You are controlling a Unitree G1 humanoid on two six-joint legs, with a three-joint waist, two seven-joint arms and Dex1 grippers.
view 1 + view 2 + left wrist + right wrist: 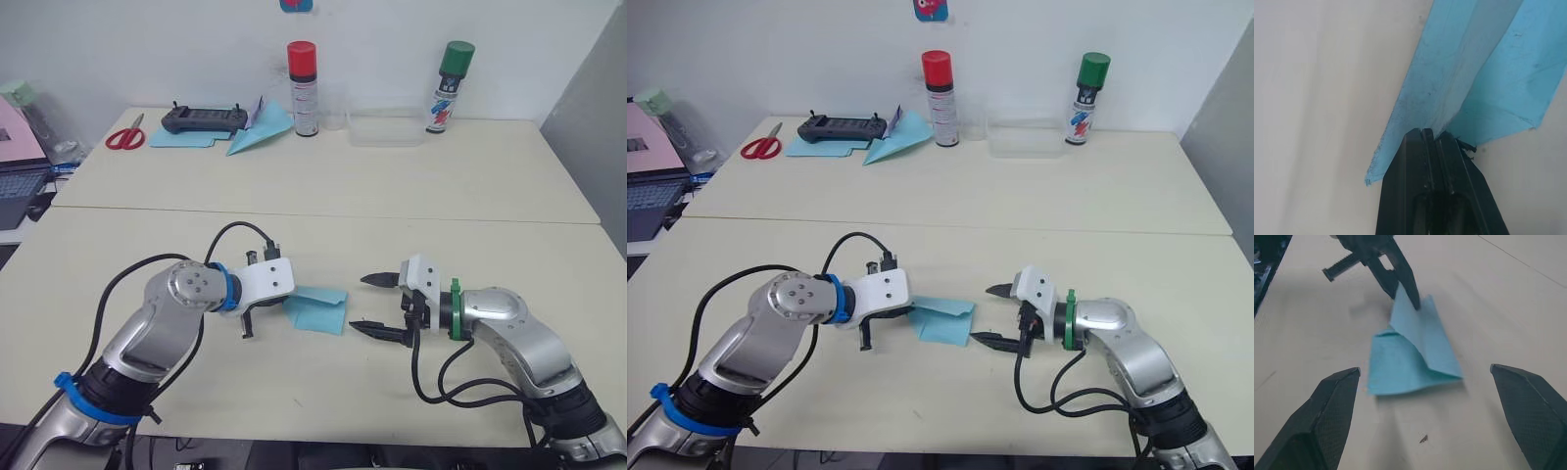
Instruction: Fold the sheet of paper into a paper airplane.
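Centre frame, the left gripper (pixel 257 315) jaws pinch the sheet of paper (pixel 318 308), hiding its near edge; right gripper (pixel 377 304) jaws gape wide, empty, just beside it above the worktop (pixel 323 382).

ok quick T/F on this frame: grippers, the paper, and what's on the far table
1. The left gripper is shut on the sheet of paper. True.
2. The right gripper is pinching the paper's other edge. False: it is open and apart from the paper, fingers spread to either side.
3. The sheet lies fully flat. False: the part at the left gripper is lifted, the rest is off the table too.
4. Red-handled scissors lie at the far table's left end. True.
5. Both spray cans have red caps. False: one cap is red, the other green.
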